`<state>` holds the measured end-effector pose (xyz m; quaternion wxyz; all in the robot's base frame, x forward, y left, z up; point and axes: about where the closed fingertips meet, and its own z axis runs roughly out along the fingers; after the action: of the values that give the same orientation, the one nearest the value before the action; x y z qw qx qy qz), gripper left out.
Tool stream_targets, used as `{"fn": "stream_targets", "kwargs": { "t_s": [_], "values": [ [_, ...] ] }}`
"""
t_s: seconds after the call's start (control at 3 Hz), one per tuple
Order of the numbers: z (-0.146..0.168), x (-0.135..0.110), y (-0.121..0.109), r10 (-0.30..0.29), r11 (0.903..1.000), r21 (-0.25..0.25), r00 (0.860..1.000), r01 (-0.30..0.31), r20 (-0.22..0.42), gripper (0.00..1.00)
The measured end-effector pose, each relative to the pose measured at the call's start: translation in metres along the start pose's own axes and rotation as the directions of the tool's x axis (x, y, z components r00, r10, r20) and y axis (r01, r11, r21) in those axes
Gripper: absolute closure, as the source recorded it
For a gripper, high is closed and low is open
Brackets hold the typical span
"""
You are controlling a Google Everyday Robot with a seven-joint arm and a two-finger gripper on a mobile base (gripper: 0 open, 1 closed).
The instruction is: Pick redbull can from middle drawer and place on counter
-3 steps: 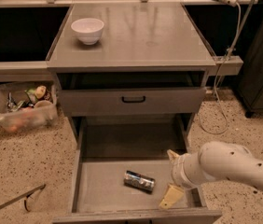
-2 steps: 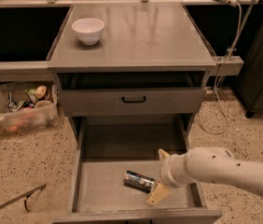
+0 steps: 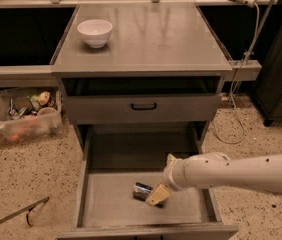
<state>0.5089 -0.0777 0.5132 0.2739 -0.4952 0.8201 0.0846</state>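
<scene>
The redbull can (image 3: 142, 190) lies on its side on the floor of the open middle drawer (image 3: 106, 204), near the centre. My gripper (image 3: 160, 188) reaches in from the right on a white arm and sits right at the can's right end, its tan finger (image 3: 158, 195) overlapping the can. Part of the can is hidden behind the finger. The grey counter (image 3: 146, 39) is above, at the top of the cabinet.
A white bowl (image 3: 95, 32) stands at the counter's back left. A closed grey drawer front with a black handle (image 3: 143, 106) sits above the open drawer. A clear bin of clutter (image 3: 23, 116) is on the floor at left. A cable (image 3: 241, 84) hangs at right.
My gripper and arm have moved left across the drawer and closed in on the can's right end. The can has not moved.
</scene>
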Motion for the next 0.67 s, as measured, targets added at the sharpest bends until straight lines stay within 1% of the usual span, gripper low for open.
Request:
{"fn": "stream_targets", "kwargs": {
  "t_s": [0.33,0.67],
  "values": [
    [0.0,0.0,0.0,0.0,1.0,0.0,1.0,0.0,0.0,0.0],
    [0.013,0.002,0.003,-0.014,0.9999,-0.006,1.0,0.014,0.002,0.0]
  ]
}}
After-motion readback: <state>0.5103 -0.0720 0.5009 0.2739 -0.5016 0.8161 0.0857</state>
